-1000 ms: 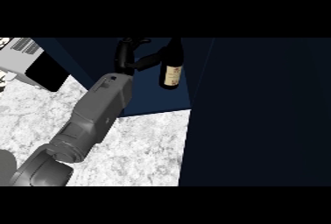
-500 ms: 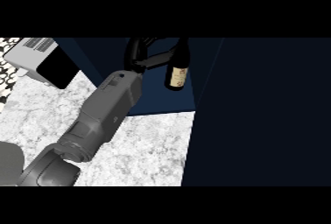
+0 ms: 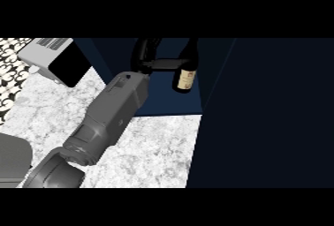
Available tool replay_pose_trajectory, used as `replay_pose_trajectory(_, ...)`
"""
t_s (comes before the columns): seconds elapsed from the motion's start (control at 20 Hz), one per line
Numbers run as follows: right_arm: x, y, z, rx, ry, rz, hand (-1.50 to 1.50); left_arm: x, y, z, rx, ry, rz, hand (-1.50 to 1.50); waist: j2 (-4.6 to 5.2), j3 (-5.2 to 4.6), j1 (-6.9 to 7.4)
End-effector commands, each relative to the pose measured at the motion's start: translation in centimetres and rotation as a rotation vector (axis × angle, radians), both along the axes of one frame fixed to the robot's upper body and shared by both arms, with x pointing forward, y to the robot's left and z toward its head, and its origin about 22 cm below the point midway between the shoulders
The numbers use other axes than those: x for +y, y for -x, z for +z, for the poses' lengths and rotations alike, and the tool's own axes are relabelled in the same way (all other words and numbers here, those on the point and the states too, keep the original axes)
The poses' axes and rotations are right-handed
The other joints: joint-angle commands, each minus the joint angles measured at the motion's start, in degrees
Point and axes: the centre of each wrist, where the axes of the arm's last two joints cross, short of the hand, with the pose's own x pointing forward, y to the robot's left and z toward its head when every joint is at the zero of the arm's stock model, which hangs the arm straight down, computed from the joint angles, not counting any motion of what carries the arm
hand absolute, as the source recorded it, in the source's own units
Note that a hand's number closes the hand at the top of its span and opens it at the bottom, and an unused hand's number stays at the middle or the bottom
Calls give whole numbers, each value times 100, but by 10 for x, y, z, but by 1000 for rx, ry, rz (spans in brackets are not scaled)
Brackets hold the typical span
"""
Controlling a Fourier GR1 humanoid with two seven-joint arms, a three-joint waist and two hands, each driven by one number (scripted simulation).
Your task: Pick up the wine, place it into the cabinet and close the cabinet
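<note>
One robot hand (image 3: 151, 62) letting go of the wine (image 3: 187, 70) inside the open cabinet (image 3: 261, 110).

I count one wine bottle (image 3: 187, 73) in the upper middle of the frame, dark glass with a single pale label. I see one hand (image 3: 151, 56) up there beside it, black, on the end of the one grey forearm (image 3: 111, 112) that runs up from the lower left. One dark blue cabinet (image 3: 166, 95) fills the upper middle, and I make out one open cabinet door (image 3: 267, 114) as the broad dark panel down the right side. One marbled surface (image 3: 153, 152) lies across the lower left. In the upper left corner I count one white appliance (image 3: 55, 59) with a black front, next to one patch of patterned tile (image 3: 13, 57).
</note>
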Motion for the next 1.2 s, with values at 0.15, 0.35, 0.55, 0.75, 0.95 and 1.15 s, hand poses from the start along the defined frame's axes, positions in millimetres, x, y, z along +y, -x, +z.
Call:
replay_pose_trajectory(0.15,-7,31,50,-1,-74,42,-150,7,13,-24,26,79,-59,-150,-22,-5,-22)
replay_pose_trajectory(0.35,-8,26,41,-4,-69,15,-150,6,24,-30,-3,100,-118,-150,-67,3,119)
replay_pose_trajectory(0.55,-6,31,51,-3,-88,21,-150,6,39,-45,35,134,-163,-150,-53,-7,134)
replay_pose_trajectory(0.75,-7,27,44,6,-59,9,-150,8,63,-57,58,173,-190,-150,-91,-2,311)
replay_pose_trajectory(0.95,-6,24,32,11,-71,-6,-150,0,101,-73,90,197,-165,-150,-111,5,264)
replay_pose_trajectory(1.15,-8,28,46,-8,-77,-14,-150,11,125,-80,84,186,-174,-150,-82,0,317)
